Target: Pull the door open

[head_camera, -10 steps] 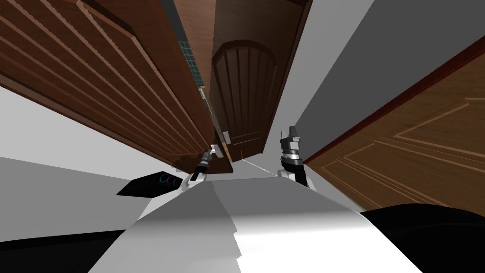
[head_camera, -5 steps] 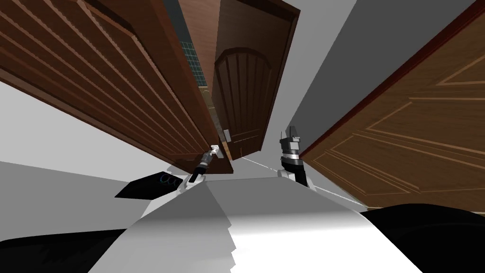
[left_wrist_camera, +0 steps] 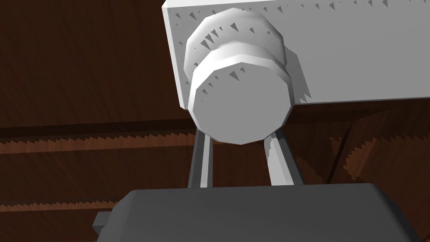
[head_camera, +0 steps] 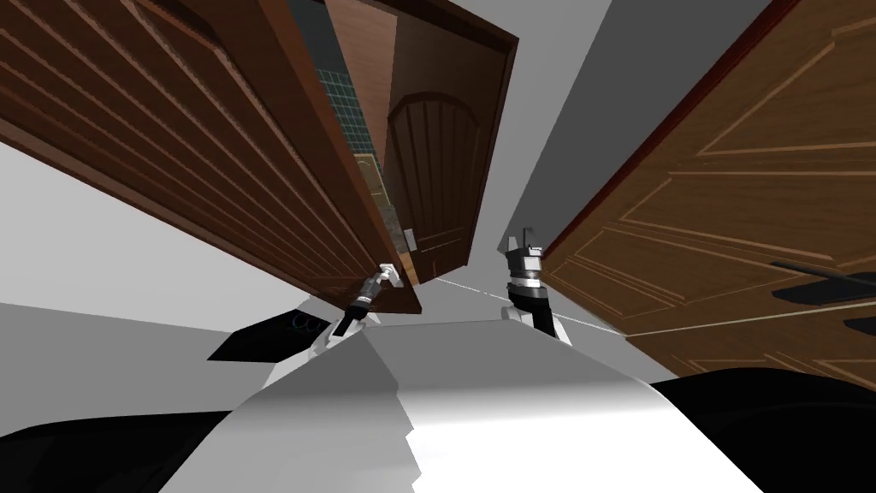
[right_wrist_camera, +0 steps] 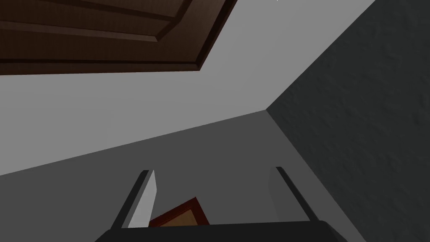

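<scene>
A dark brown ribbed door (head_camera: 214,145) slants across the left of the head view, swung partly out from its frame. On its free edge sits a light grey plate (left_wrist_camera: 357,50) with a round knob (left_wrist_camera: 237,90). My left gripper (head_camera: 387,274) is shut on that knob; in the left wrist view both fingers (left_wrist_camera: 201,161) press the knob's sides from below. My right gripper (head_camera: 522,241) is raised to the right of the door, open, with nothing between its fingers (right_wrist_camera: 147,195).
A second dark panelled door (head_camera: 436,171) stands behind the gap. A lighter brown panelled door (head_camera: 736,214) fills the right. Through the gap show green tiles (head_camera: 338,107). Grey walls (head_camera: 565,94) lie between the doors.
The door has swung further out with my left gripper still on the knob, and the gap behind it has widened. My head view has moved back, bringing more of the right-hand door in.
</scene>
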Available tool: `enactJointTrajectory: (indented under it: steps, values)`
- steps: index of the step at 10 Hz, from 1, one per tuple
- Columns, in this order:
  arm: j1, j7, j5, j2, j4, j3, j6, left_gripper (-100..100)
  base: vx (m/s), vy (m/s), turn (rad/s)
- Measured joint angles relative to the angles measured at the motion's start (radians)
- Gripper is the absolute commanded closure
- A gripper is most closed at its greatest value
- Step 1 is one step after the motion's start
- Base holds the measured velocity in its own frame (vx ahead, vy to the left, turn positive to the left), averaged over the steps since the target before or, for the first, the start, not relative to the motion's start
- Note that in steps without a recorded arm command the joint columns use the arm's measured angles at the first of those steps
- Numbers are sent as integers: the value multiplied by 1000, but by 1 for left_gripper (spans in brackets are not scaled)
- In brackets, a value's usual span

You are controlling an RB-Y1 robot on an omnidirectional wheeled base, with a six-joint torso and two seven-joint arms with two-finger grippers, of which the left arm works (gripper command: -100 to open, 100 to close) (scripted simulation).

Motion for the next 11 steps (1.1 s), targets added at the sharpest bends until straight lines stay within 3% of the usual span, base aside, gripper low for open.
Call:
enactJointTrajectory:
  steps: [2,3,6,11]
  values:
    - [25,20,1,26,-2,-18,-33,100,-163,74,-68]
    - [30,22,1,27,2,-20,-36,100,-163,91,-169]
    - [50,47,3,69,6,-31,-84,100,-210,103,-139]
    - [88,83,3,122,-3,-60,-145,100,-172,92,-111]
